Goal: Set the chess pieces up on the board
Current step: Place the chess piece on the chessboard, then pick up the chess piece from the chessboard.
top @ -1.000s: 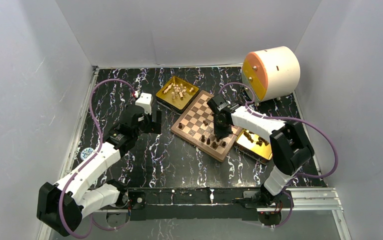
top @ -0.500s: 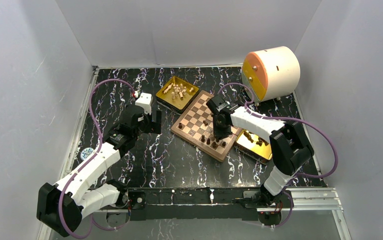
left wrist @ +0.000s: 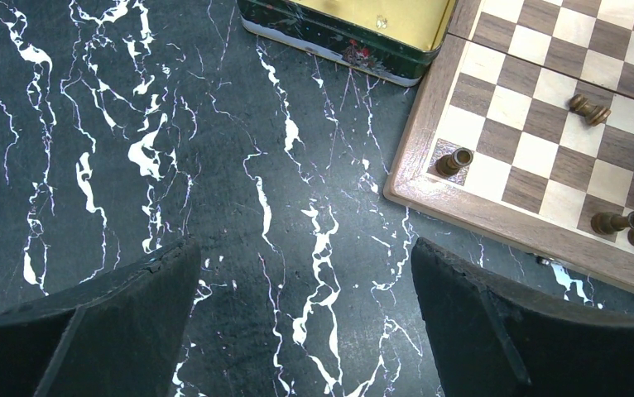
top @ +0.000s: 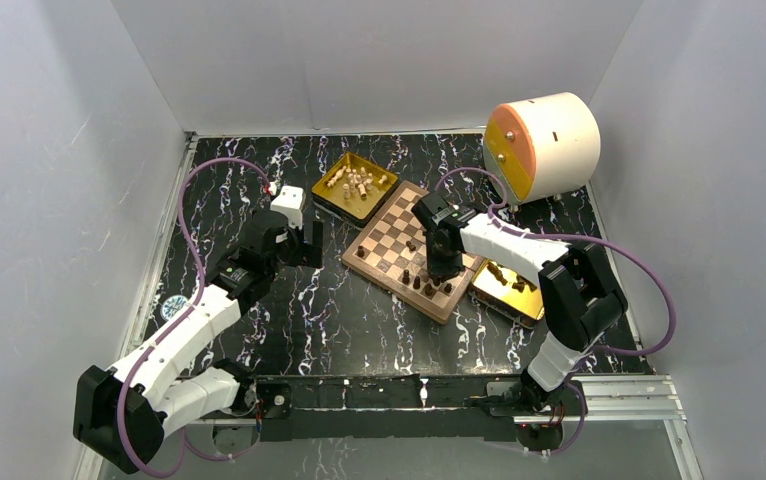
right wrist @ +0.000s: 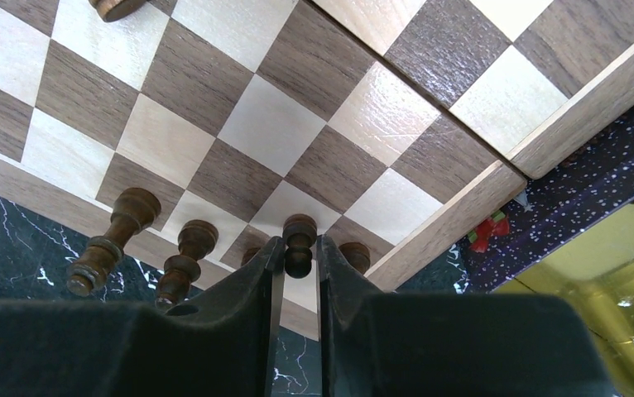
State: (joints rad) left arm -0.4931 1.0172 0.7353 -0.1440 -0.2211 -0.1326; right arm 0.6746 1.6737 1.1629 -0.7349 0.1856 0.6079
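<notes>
Right tool (right wrist: 295,258): opening around a dark piece (right wrist: 300,236) on the board (right wrist: 264,124).
Left tool (left wrist: 304,248): released, gaping wide.
Piece: tiny, round-headed, dark brown.
Worktop (left wrist: 90,124): black, white-veined; grey walls (top: 379,60).

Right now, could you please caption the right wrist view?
Right gripper opening around a dark chess piece at the board edge, beside other dark pieces.

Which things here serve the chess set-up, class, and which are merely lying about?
Part of the job: board; dark pieces standing on it; cream pieces in a gold tray; the dark piece being released by the right pincer.
Lying about: white-and-orange drum; blue sticker.
</notes>
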